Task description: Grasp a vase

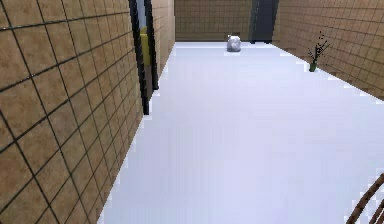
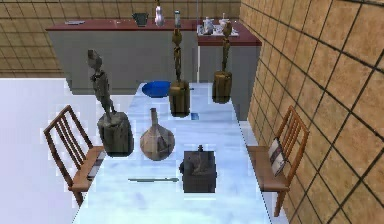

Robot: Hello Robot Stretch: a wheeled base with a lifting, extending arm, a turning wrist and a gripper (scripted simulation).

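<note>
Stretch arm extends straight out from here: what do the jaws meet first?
Likely the dark box at the near end of the table; the round brown vase stands beyond it, to the left. Arm height is unclear; it may pass over.

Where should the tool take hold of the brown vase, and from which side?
Probably the narrow neck: the vase stands upright and its round belly looks too wide. Come from the arm side view's bottom, since a statue stands close at its left and a dark box at its right.

Bright, even light throughout (pale floor (image 1: 250, 130) and tabletop (image 2: 218, 135) brightest), with only faint shadows.
</note>
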